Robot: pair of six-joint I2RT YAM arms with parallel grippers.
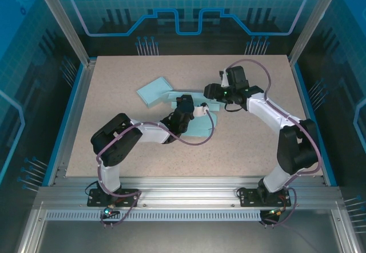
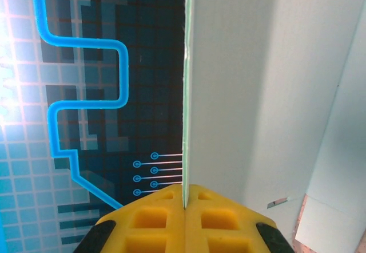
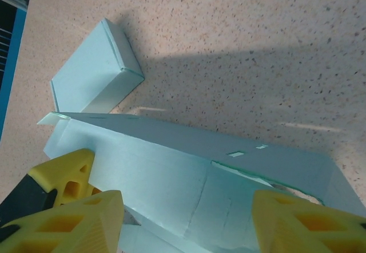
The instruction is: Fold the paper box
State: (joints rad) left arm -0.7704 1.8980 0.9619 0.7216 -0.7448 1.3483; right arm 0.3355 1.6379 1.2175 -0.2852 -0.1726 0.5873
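Note:
The paper box is a pale blue, partly unfolded sheet lying at mid-table. My left gripper is shut on it: in the left wrist view the yellow fingers pinch the thin edge of an upright panel of the sheet. My right gripper hovers at the sheet's far right end. Its jaws stand open in the right wrist view, with the two yellow fingertips wide apart on either side of a raised, creased flap. I cannot tell if they touch the flap.
A second, folded pale blue box lies just left of and behind the sheet. The speckled tabletop is bare in front. Blue rails and transparent walls ring the table.

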